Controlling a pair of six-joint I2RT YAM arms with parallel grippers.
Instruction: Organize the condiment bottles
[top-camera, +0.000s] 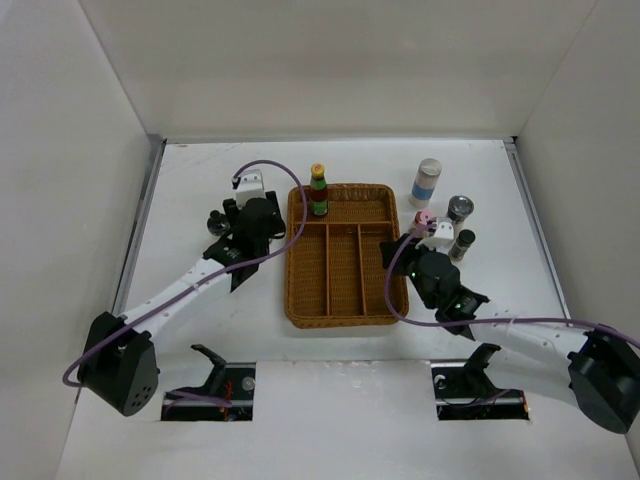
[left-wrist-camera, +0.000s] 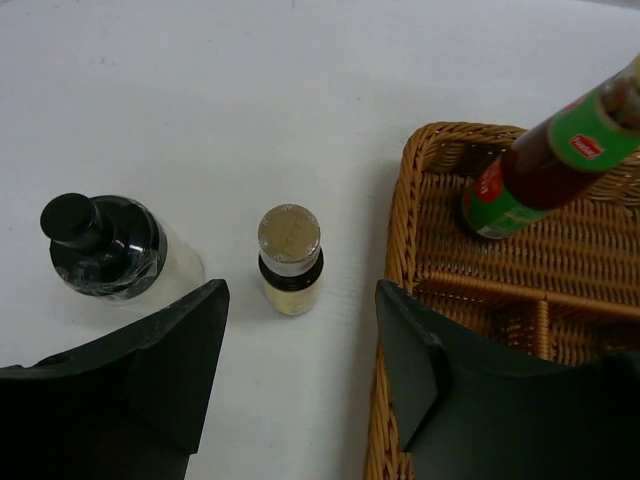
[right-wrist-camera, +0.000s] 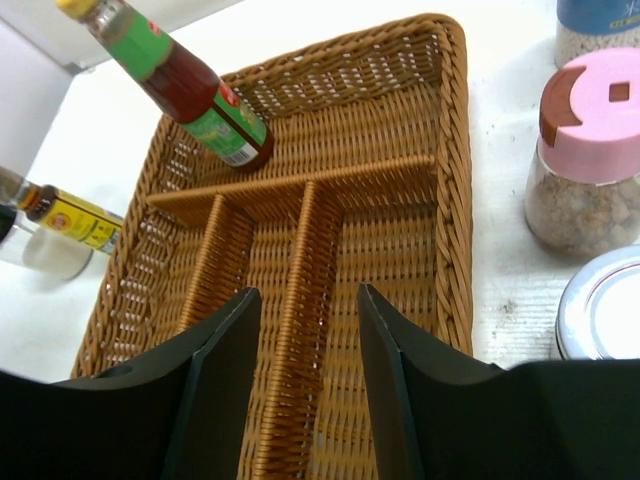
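Left wrist view has the left claw (left-wrist-camera: 300, 325) spread, nothing between its fingers. Two bottles stand on the white table (left-wrist-camera: 250, 80) ahead of it: a small speckle-topped bottle (left-wrist-camera: 290, 245) just beyond the gap and a black-capped glass bottle (left-wrist-camera: 103, 248) further left. To its right lies one wicker tray (left-wrist-camera: 420, 250) with four compartments; one green-labelled sauce bottle (left-wrist-camera: 545, 160) stands in the far one. Right wrist view shows the right claw (right-wrist-camera: 307, 300) also spread and empty, the tray's long compartments showing through its gap. To its right, outside the tray, stand four containers: a pink-lidded jar (right-wrist-camera: 590, 150), a blue-banded jar (right-wrist-camera: 598, 30), a silver-topped shaker (right-wrist-camera: 605, 310) and a dark-topped shaker (top-camera: 462, 243).
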